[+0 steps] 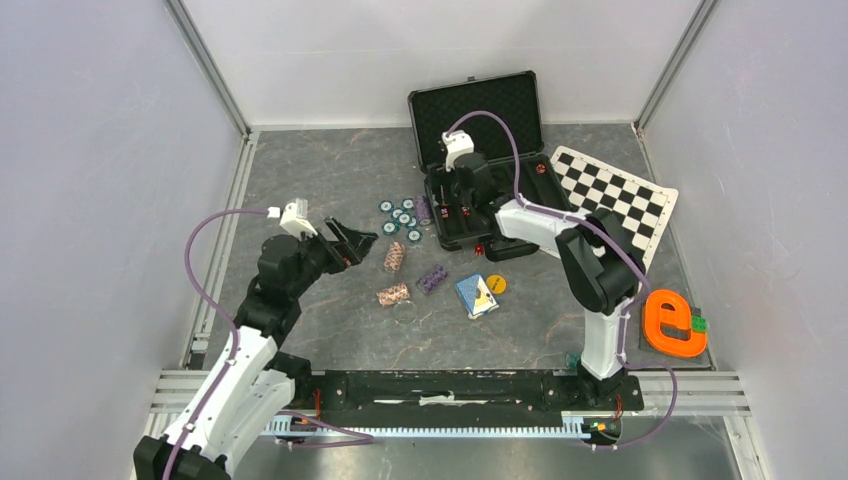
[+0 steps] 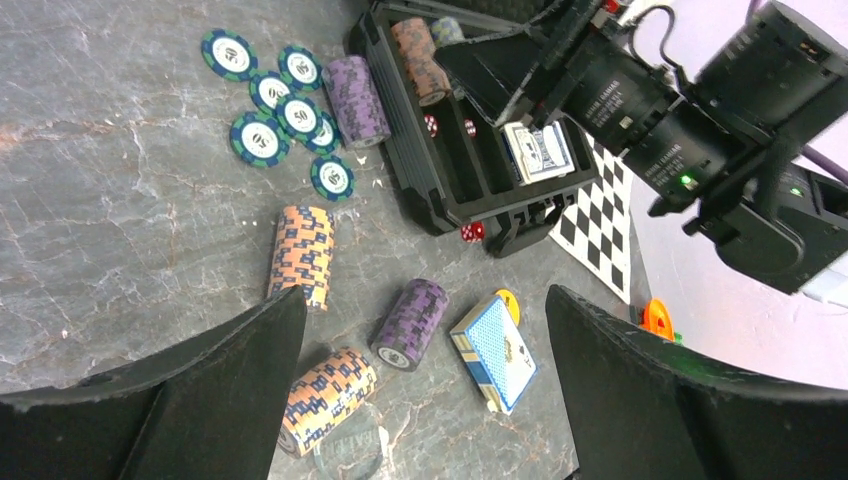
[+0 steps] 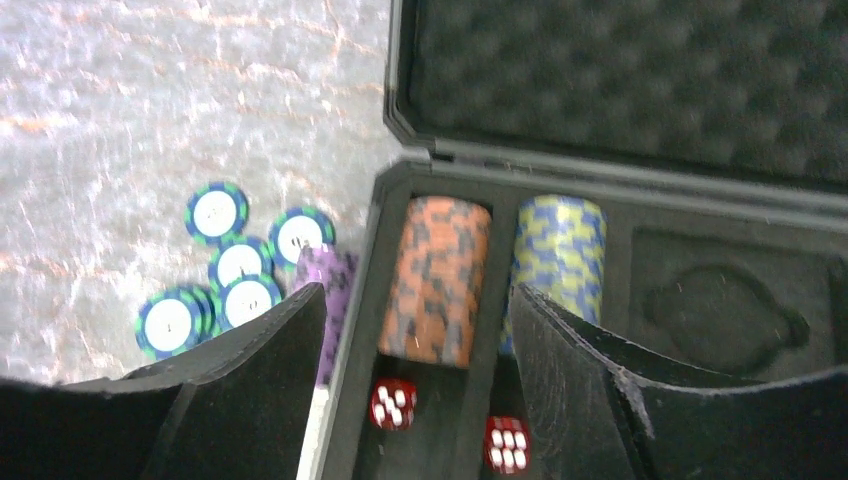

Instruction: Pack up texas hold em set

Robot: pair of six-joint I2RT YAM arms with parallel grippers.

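Case [image 1: 478, 105], black and hard-shelled, stands open at the far middle of the table [image 1: 330, 180], its foam-lined lid upright. The right gripper [image 1: 455, 195] points down into the case's left end. Left of the case lie loose teal chips [image 1: 400, 215], with a purple chip stack [image 1: 423, 210] just beside the case wall. Nearer the arms lie two orange-brown chip stacks [image 1: 396, 255], a second purple stack [image 1: 432, 278] and a blue card deck [image 1: 477, 295], with the yellow button [image 1: 496, 284] just beside the deck. The left gripper [image 1: 355, 240] hovers just left of these stacks. A checkered mat [image 1: 610, 195] lies right of the case, and an orange ring toy [image 1: 672, 323] sits near the right arm's base.

In the left wrist view, the left fingers [image 2: 200, 400] are spread wide with nothing between them, above the stacks on the table. A red die [image 2: 472, 231] rests on the table just beside the case's near edge. Inside the case lie a second blue deck [image 2: 538, 152] and two red dice [image 2: 431, 125].

In the right wrist view, the right fingers [image 3: 250, 380] stand apart and hold nothing, one on either side of a packed orange-brown stack [image 3: 437, 280] lying in the case's left slot. A yellow-blue stack [image 3: 558, 260] fills the next slot. The two red dice lie just below these stacks.
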